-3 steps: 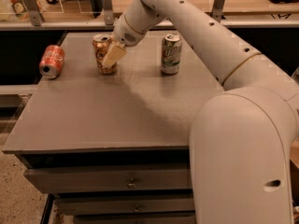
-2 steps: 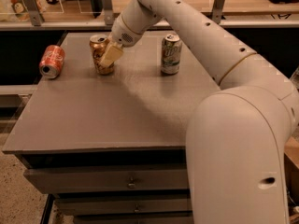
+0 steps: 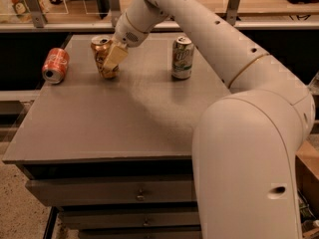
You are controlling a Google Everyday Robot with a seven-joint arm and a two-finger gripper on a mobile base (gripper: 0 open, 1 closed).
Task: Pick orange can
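The orange can (image 3: pixel 100 53), golden-copper with pale patches and a silver top, is at the back left of the grey table (image 3: pixel 124 118), leaning a little to the left. My gripper (image 3: pixel 106 62) is closed around it from the right. One pale finger (image 3: pixel 114 58) lies across the can's front, and the other is hidden behind the can. The white arm reaches in from the right.
A red-orange can with white script (image 3: pixel 55 64) lies on its side near the table's left edge. A green-and-white can (image 3: pixel 182 58) stands upright to the right of the gripper. Railing posts and a dark gap lie behind the table, and drawers are below its front edge.
The gripper and the orange can have shifted a little to the left together, and the can now leans. The other two cans have not moved.
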